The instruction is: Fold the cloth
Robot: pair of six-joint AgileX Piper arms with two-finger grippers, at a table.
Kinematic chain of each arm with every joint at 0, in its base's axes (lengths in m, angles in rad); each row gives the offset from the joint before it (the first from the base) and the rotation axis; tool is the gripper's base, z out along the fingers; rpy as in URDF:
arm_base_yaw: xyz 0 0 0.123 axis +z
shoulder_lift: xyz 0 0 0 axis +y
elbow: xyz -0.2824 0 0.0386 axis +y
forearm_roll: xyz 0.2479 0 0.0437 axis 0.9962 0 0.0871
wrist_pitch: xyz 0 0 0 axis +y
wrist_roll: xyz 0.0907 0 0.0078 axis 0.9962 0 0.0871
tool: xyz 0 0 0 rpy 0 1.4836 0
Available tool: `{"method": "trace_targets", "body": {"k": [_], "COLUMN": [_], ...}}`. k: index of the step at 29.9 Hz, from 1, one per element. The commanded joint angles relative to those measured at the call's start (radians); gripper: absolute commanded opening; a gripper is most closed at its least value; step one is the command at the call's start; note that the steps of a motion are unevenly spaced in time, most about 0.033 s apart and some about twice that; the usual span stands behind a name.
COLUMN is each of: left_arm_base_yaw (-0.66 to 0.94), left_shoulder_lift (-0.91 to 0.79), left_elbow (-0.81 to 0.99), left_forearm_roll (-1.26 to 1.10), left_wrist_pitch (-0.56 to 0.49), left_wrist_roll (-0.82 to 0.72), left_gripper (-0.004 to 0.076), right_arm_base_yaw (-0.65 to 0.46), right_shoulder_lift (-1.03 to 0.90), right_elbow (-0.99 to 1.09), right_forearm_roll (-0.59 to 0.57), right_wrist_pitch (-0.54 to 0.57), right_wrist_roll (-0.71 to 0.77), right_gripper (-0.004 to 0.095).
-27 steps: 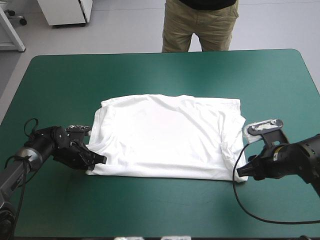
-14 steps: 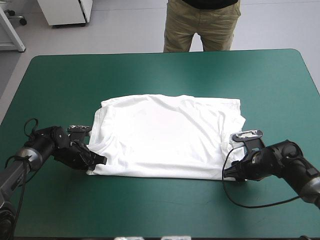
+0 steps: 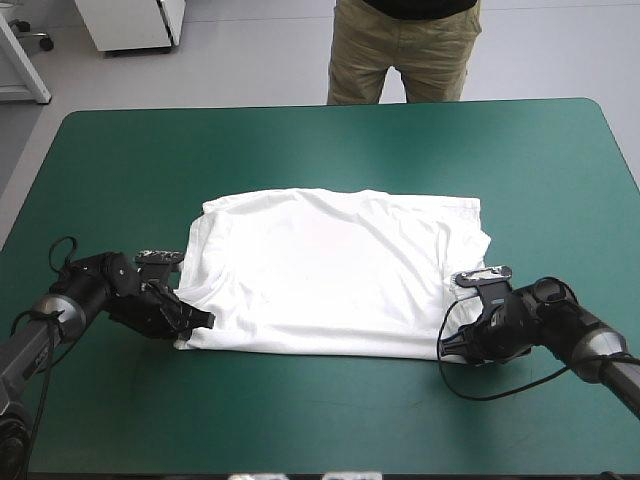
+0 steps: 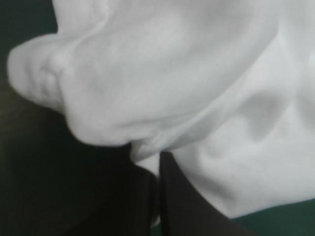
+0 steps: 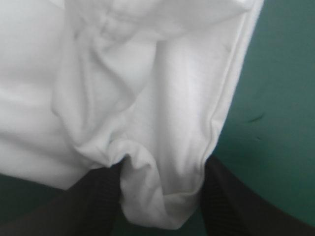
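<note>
white cotton, the t-shirt [image 3: 335, 270] lies spread flat in the middle of the teal-green cover [image 3: 330, 140], its long near edge running left to right. the change is on the right side: the right gripper [image 3: 452, 348], which earlier hung off to the right of the cloth, has slid in and down to the near right corner. the left gripper [image 3: 195, 322] has not moved from the near left corner. both near corners are now attended, which looks like the set-up for lifting the near edge and carrying it toward the far edge.

the high view does not show either claw's state, but the wrist views do. in the left wrist view the fingers [image 4: 142, 196] meet in a point with a lip of cloth caught at the tip, so that claw is pinching the t-shirt. in the right wrist view the fingers [image 5: 93, 196] stand spread, with the hem corner lying between them but not yet squeezed. my guess is that the right claw must close before any lift, or its corner stays behind.
</note>
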Motion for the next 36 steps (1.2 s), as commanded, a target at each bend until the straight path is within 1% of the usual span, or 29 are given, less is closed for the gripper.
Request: {"method": "trace_targets", "body": {"k": [1, 4, 5, 10, 13, 18, 22, 25, 28, 32, 36], "left_arm_base_yaw": [-0.009, -0.009, -0.009, -0.009, -0.009, -0.009, -0.009, -0.009, -0.009, -0.009, -0.009], "left_shoulder_lift": [0.000, -0.002, -0.006, -0.064, -0.109, -0.202, -0.257, -0.269, -0.269, -0.260, -0.208], "left_elbow": [0.005, 0.005, 0.002, -0.007, -0.009, -0.009, -0.016, -0.046, -0.098, -0.195, -0.303], "left_forearm_roll": [-0.033, -0.035, -0.035, -0.033, 0.011, 0.131, 0.144, 0.139, 0.137, 0.137, 0.133], "left_wrist_pitch": [0.032, 0.032, 0.032, 0.041, 0.059, 0.084, 0.085, 0.134, 0.150, 0.131, 0.089], "left_wrist_roll": [-0.004, 0.011, 0.011, 0.009, -0.011, -0.098, -0.120, -0.120, -0.120, -0.120, -0.120], "left_gripper": [-0.0009, -0.0009, -0.0009, -0.0009, -0.0009, -0.0009, -0.0009, -0.0009, -0.0009, -0.0009, -0.0009], "right_arm_base_yaw": [-0.002, -0.002, -0.002, -0.002, -0.002, -0.002, -0.002, -0.002, -0.002, -0.002, -0.002], "right_shoulder_lift": [0.036, 0.034, 0.029, -0.034, -0.090, -0.204, -0.282, -0.329, -0.356, -0.347, -0.295], "right_elbow": [0.073, 0.071, 0.071, 0.071, 0.071, 0.071, 0.051, -0.005, -0.079, -0.189, -0.266], "right_forearm_roll": [0.030, 0.048, 0.046, 0.039, 0.022, -0.052, -0.024, 0.021, 0.027, 0.010, -0.020], "right_wrist_pitch": [-0.020, 0.002, 0.004, 0.027, 0.072, 0.181, 0.239, 0.279, 0.295, 0.313, 0.272], "right_wrist_roll": [-0.043, -0.076, -0.076, -0.070, -0.057, -0.017, -0.022, -0.040, -0.044, -0.044, -0.044], "right_gripper": [0.0249, 0.0029, -0.0018, -0.0017, -0.0017, -0.0017, -0.0017, -0.0017, -0.0017, -0.0017, -0.0017]}}
